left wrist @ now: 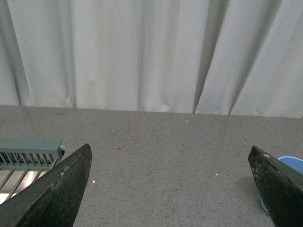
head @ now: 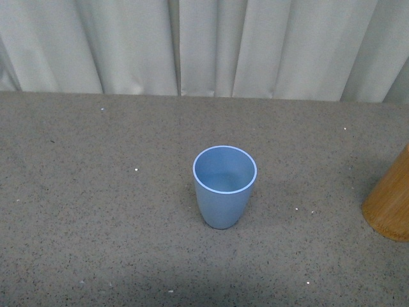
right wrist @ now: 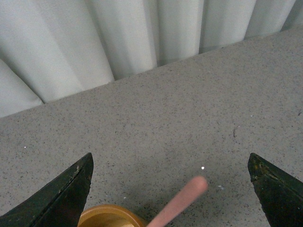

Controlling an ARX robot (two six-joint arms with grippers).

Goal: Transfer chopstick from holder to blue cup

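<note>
1. The chopstick (right wrist: 182, 201), blurred and close, seemingly leans out of the holder (right wrist: 108, 216), between the right gripper's (right wrist: 170, 158) spread, empty jaws.
2. The blue cup (head: 223, 192) stands well apart from the holder. The left gripper (left wrist: 170, 149) gapes empty too.
3. Risk: an off-centre pinch could knock the chopstick aside.

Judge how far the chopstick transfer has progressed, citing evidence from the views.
Nothing is done yet: the blue cup is empty. In hand: the right gripper, jaws open, hangs over the holder with the chopstick between them, ungripped. Remaining: grasp, lift, carry, drop into the cup.
</note>
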